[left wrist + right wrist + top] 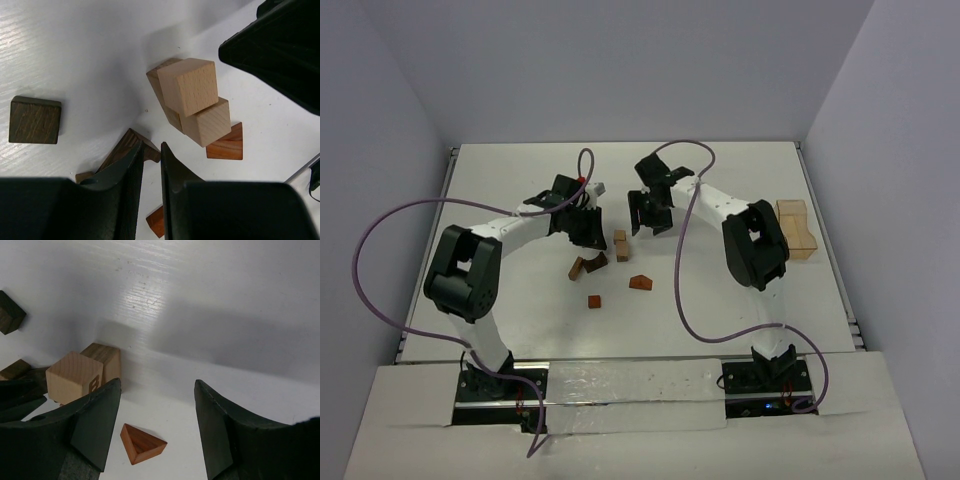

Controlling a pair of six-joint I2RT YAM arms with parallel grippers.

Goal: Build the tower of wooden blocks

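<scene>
tower (620, 244) stands mid-surface (500, 180), between the two sets of jaws: two pale cubes on a darker block, top cube twisted off square. left jaws nearly closed, only a slit between them, holding nothing; they sit just left of the tower. right jaws spread wide, empty, on its far-right side. reddish wedge (142, 444) lies on the near side of the tower, close by and in line with the right jaws' gap, so the right jaws look better placed for it. dark pieces (125, 150) crowd under the left jaws; dark square (35, 120) and red cube (594, 301) lie apart. risk: the tower is close to both jaws.
</scene>
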